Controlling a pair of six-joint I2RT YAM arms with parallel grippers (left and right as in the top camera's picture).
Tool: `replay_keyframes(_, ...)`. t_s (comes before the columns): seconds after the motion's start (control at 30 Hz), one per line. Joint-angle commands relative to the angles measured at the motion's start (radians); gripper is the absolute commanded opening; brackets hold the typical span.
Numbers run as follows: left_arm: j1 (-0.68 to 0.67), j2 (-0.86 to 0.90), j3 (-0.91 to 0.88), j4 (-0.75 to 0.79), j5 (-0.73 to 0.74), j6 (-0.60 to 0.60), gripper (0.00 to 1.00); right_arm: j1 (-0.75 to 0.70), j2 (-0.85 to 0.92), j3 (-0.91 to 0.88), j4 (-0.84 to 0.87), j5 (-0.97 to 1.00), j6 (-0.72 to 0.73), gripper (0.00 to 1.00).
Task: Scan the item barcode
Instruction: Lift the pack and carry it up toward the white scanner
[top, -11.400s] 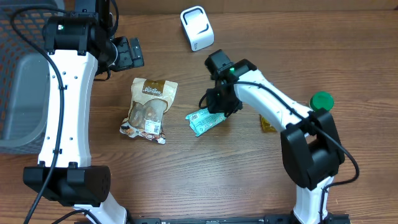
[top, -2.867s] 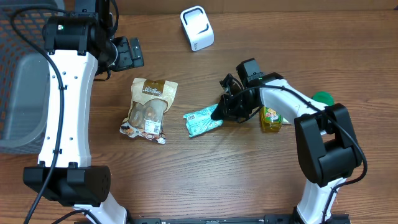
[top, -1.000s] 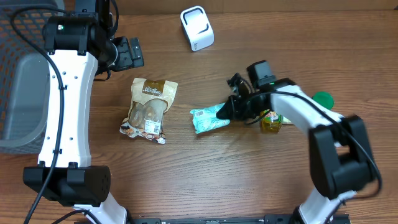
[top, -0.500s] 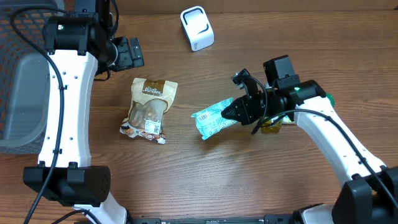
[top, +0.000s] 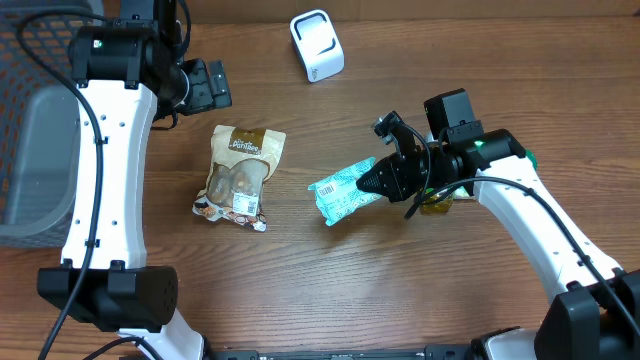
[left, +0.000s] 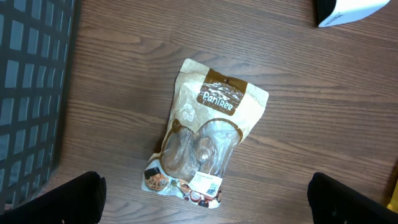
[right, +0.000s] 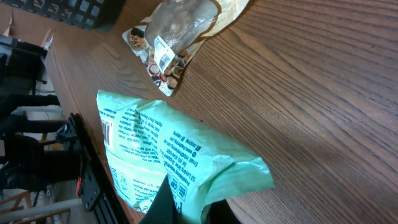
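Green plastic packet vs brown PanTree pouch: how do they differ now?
The green plastic packet is pinched at one end by the right tool; the brown PanTree pouch lies untouched, flat on the wooden table. The packet is slimmer and crumpled; the pouch is broader, with a clear window. Both show a barcode facing the overhead camera.

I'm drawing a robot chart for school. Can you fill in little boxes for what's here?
right gripper: shut on green packet, held above the table
left gripper: open, empty
barcode: on the packet's free end, facing up
brown snack bag: flat on table, untouched
white scanner: far side of table, alone
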Motion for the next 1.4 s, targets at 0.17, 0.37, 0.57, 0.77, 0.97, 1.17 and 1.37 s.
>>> replay_keyframes(0.17,-0.006,0.002,0.015,0.004,0.005,0.011,1.0,0.002,-0.02,0.002,0.005,-0.025,-0.014,0.04)
replay_keyframes(0.37,-0.006,0.002,0.015,0.004,0.005,0.011,1.0,0.003,-0.02,0.002,0.005,0.018,-0.014,0.04)
replay_keyframes(0.57,-0.006,0.002,0.015,0.004,0.005,0.011,1.0,0.004,-0.014,0.0,0.011,0.064,-0.014,0.04)
replay_keyframes(0.77,-0.006,0.002,0.015,0.004,0.005,0.011,1.0,0.028,0.018,-0.018,0.049,0.153,-0.014,0.04)
replay_keyframes(0.97,-0.006,0.002,0.015,0.004,0.005,0.011,1.0,0.093,0.066,-0.086,0.195,0.264,-0.01,0.04)
replay_keyframes(1.17,-0.006,0.002,0.015,0.004,0.005,0.011,0.99,0.166,0.117,-0.091,0.319,0.586,-0.01,0.04)
replay_keyframes(1.37,-0.006,0.002,0.015,0.004,0.005,0.011,1.0,0.189,0.103,0.016,0.352,0.714,-0.014,0.04)
